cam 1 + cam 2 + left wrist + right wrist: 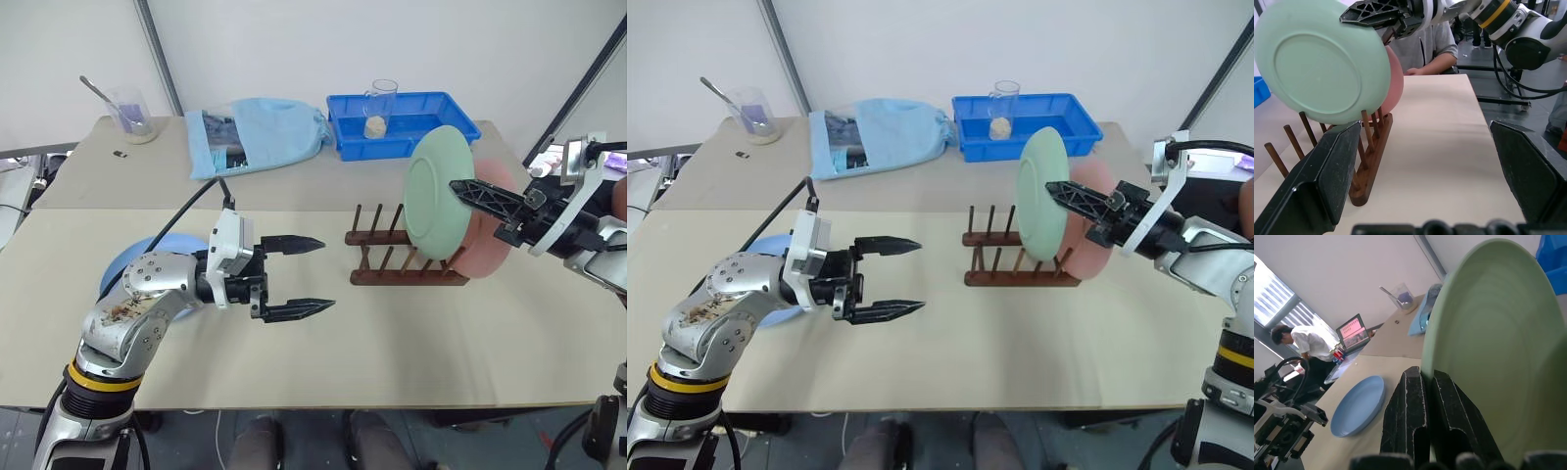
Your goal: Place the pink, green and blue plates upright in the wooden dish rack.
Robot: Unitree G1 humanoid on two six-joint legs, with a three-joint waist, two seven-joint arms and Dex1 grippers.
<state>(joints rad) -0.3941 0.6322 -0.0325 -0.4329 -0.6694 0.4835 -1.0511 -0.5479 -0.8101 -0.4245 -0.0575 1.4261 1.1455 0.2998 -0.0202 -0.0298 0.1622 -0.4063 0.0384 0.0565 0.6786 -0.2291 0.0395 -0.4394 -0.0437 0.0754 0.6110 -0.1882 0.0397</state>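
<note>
The laptop screen [1354,333] perhaps carries writing, but nothing anywhere can be read.

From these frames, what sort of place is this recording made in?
Probably a robotics lab or test room, not a kitchen: a plain table set with a dish rack and plates, a person at a laptop nearby, and my own two robot arms over the table.

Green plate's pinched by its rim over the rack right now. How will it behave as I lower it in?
The green plate looks rigid, so it shouldn't flex. The right gripper grips it only at the rim, so it may pivot or slip on contact. Round and on edge, it could roll along the wooden dish rack or lean onto the pink plate unless pegs catch it.
</note>
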